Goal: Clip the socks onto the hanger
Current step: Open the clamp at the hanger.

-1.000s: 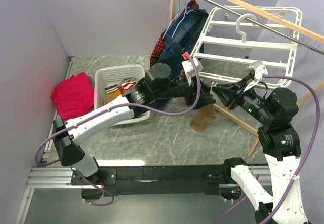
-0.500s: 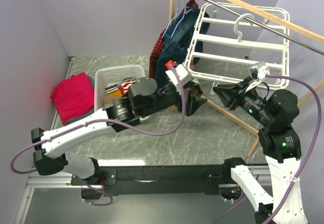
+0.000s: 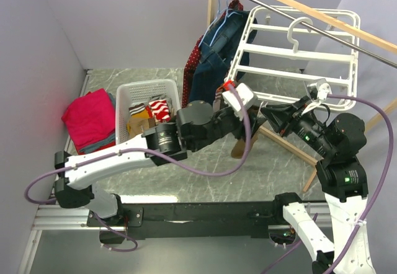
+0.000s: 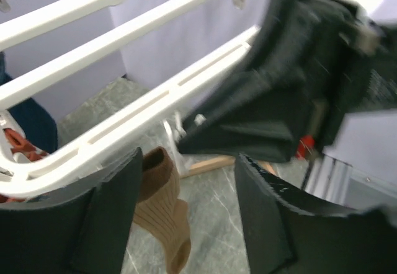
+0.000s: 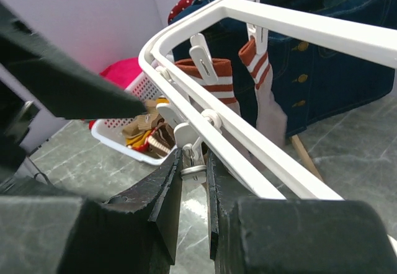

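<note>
The white hanger (image 3: 291,54) hangs tilted from the metal rail; its bars cross the left wrist view (image 4: 124,119) and the right wrist view (image 5: 279,20). My right gripper (image 3: 265,110) (image 5: 193,181) is shut on a small white clip (image 5: 193,162) at the frame's lower edge. A brown ribbed sock (image 3: 240,147) (image 4: 158,212) hangs just below that clip; I cannot tell whether the clip grips it. My left gripper (image 3: 249,130) (image 4: 186,224) is open, and the sock hangs beside its left finger. Two striped socks (image 5: 214,79) hang clipped further along.
A white basket (image 3: 133,91) (image 5: 111,134) holds several more socks. A pink cloth (image 3: 90,116) lies at the left wall. A navy garment (image 3: 211,57) on a light-blue hanger (image 3: 226,1) hangs from the wooden rack (image 3: 298,7), whose lower bar (image 3: 291,147) crosses the floor.
My left gripper has moved right, close under the hanger's lower edge beside the right gripper. The brown sock shows hanging again. The hanger has swung slightly. The right arm has barely moved.
</note>
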Available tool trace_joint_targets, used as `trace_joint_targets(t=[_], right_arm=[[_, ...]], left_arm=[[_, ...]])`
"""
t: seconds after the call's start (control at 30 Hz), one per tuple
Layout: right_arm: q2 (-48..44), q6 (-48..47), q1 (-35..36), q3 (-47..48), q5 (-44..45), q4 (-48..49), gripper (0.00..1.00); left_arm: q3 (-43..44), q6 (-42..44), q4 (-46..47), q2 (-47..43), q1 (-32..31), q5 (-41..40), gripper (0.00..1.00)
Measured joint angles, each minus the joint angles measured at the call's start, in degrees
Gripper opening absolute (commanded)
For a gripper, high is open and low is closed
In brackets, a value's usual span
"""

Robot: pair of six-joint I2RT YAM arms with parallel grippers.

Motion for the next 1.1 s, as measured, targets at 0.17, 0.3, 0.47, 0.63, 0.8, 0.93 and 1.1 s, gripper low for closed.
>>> trace_joint_targets(t=[0.17,0.3,0.47,0.63,0.8,0.93,1.1], right_arm=[[-2.4,-0.4,0.0,-3.8,0.0,2.1,0.04],[-2.7,-0.8,0.0,-4.5,0.0,2.5,0.03],[-2.7,-0.9,0.0,-4.5,0.0,3.1,0.03],[-2.7,-1.0,0.0,-4.5,0.1,2.6,0.04],[-2.7,-1.4,0.0,-4.5,0.2,2.5,0.04],[-2.7,-1.5,0.0,-4.5,0.2,2.5,0.04],[-2.7,-1.9,0.0,-4.5,0.3,2.7,0.04]], left_arm=[[4.7,-2.4,-0.7,4.0,0.1,-4.3,0.5],[9.2,-4.3,-2.3,6.5,0.1,-8.0,0.42],[12.9,-6.6,-5.6,8.7,0.2,-10.0,0.41],[12.9,-8.7,-7.5,8.7,0.2,-9.9,0.43],[12.9,-9.9,-7.7,8.7,0.1,-9.7,0.43],[13.0,-10.4,-8.0,8.6,0.1,-9.4,0.41],[13.4,-11.3,-10.1,8.6,-0.3,-8.6,0.5]])
